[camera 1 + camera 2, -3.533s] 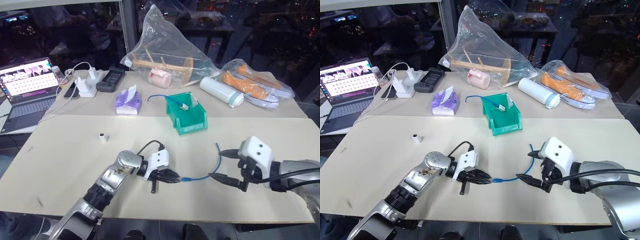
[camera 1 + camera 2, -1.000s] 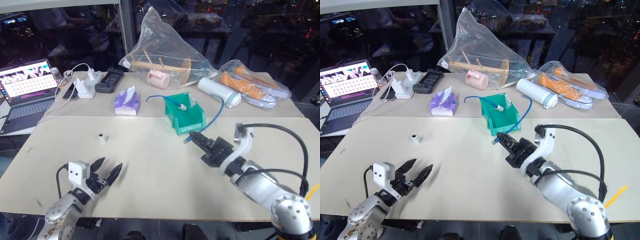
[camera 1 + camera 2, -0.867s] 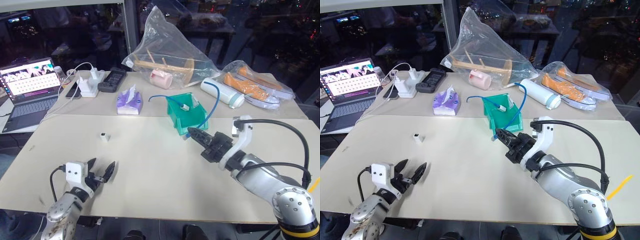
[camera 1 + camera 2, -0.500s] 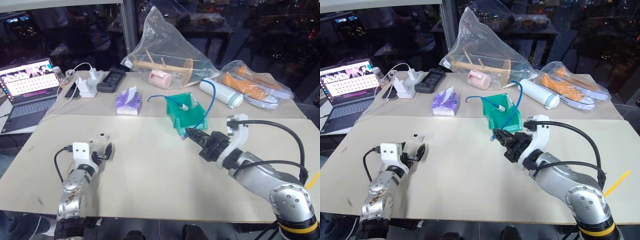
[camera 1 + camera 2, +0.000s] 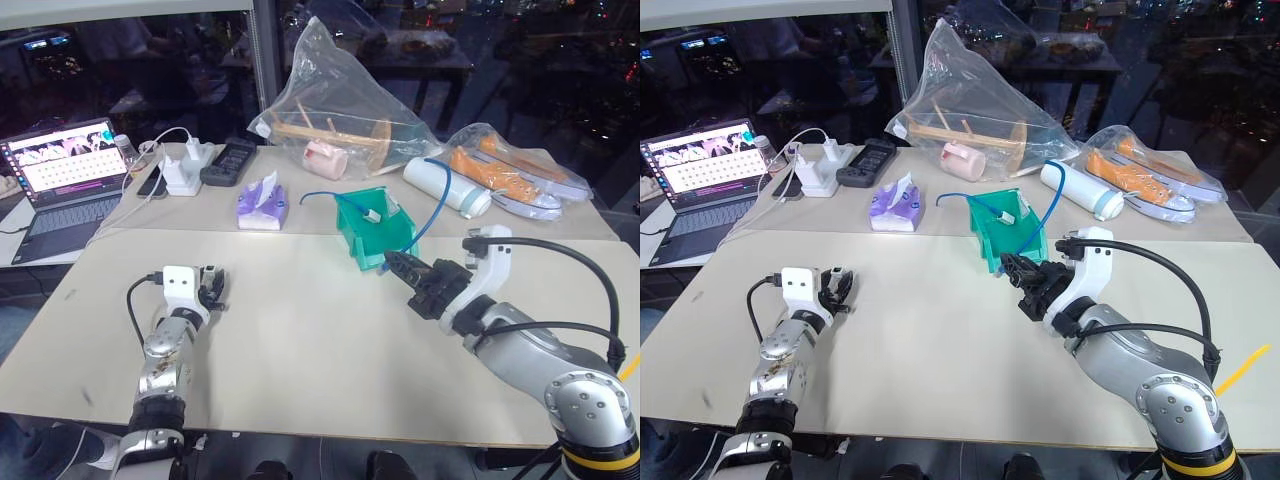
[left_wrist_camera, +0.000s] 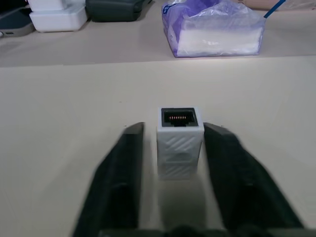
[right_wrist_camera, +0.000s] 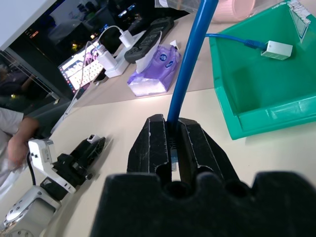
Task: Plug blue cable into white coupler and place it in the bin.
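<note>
The white coupler (image 6: 180, 136) stands on the table with its dark socket facing up. My left gripper (image 5: 212, 288) lies level on the table with its fingers (image 6: 126, 168) close on both sides of the coupler. One pad touches it and a thin gap shows on the other side. My right gripper (image 5: 392, 262) is shut on the blue cable (image 5: 432, 215) near its plug. It hovers just in front of the teal bin (image 5: 362, 238), and the cable arcs up and back over the bin.
Inside the bin lies another blue cable tipped with a white block (image 7: 278, 48). Behind it are a purple tissue pack (image 5: 262, 205), white chargers (image 5: 185, 170), a laptop (image 5: 70, 170), a clear bag (image 5: 340, 110), a white bottle (image 5: 445, 185) and bagged orange shoes (image 5: 510, 170).
My left gripper slid forward along the table to the coupler, and its wide-spread fingers narrowed around it. The right gripper kept the cable raised in front of the bin.
</note>
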